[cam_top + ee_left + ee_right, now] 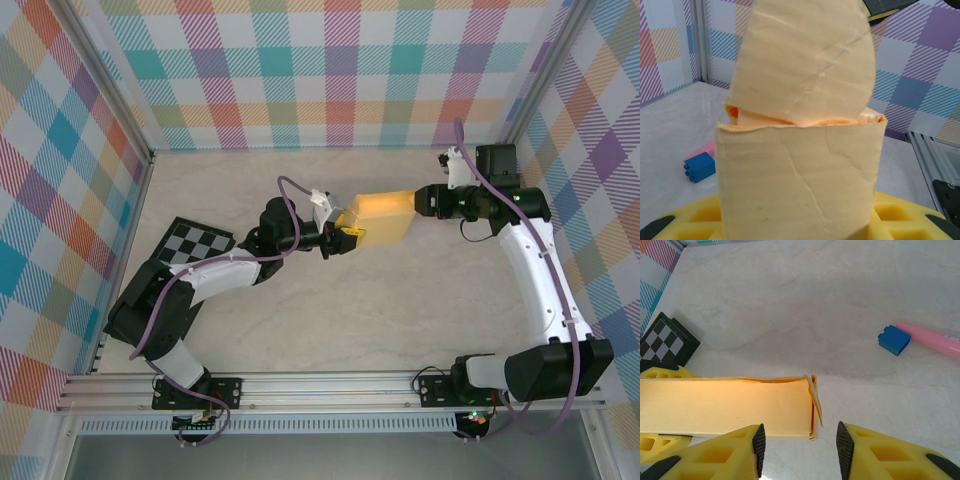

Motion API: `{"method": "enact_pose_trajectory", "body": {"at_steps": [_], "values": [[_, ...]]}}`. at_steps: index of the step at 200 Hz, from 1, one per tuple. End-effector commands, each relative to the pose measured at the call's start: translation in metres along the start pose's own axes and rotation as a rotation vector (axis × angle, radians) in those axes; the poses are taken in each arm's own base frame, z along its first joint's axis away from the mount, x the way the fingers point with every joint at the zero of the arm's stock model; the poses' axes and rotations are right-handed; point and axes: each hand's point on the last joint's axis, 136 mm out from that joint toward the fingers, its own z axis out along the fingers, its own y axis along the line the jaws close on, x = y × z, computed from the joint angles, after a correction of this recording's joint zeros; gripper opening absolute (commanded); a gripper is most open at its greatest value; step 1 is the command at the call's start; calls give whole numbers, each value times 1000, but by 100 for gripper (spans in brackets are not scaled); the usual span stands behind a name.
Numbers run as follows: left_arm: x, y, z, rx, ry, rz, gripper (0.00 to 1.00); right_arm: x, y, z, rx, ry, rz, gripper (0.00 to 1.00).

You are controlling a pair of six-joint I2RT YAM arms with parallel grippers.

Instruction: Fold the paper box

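Note:
The paper box [385,218] is a yellow-orange flat card box held above the middle of the table. My left gripper [345,236] is shut on its left end. In the left wrist view the box [800,170] stands up between the yellow fingers [900,215], with a loose rounded flap [805,60] raised above its open end. My right gripper [428,200] is at the box's right end. In the right wrist view its jaws [800,445] stand open. The box's end [790,407], with a flap partly tucked, lies just ahead of the left pad [759,445].
A black-and-white checkered board [195,243] lies on the table under the left arm. A blue brick [894,340] on the end of a pink stick [935,341] lies on the table below the right gripper. Plaid walls close in the back and both sides.

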Motion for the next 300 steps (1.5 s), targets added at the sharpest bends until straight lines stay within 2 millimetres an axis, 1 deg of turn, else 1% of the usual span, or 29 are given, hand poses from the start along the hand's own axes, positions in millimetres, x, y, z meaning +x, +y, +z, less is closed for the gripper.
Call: {"method": "enact_pose_trajectory", "body": {"at_steps": [1,29,44,61,79,104,137,200,237,254,287,300], "values": [[-31,-10,-6,34,-66,41,41,5,5,2,-50,14,-16,44],[-34,-13,-6,48,-72,45,41,5,1,5,-29,18,-28,44],[-35,-14,-7,53,-72,46,41,4,-6,5,11,12,-37,47],[-34,-14,-7,54,-69,43,41,2,-6,4,14,5,-54,49],[-34,-15,-7,58,-71,40,41,3,-2,8,-23,17,-54,51],[-37,-15,-7,60,-78,37,41,6,9,15,-113,36,-31,51],[-38,-14,-6,60,-81,34,40,6,16,18,-167,19,-12,51],[-37,-14,-6,59,-78,31,40,9,18,20,-183,24,1,41],[-37,-14,-6,57,-77,32,40,13,9,19,-127,40,-10,39],[-37,-14,-7,54,-78,31,40,15,6,19,-109,43,-20,33],[-39,-13,-7,47,-82,32,40,21,3,21,-99,55,-41,24],[-40,-13,-7,48,-85,33,40,23,2,22,-97,59,-45,22]]}}
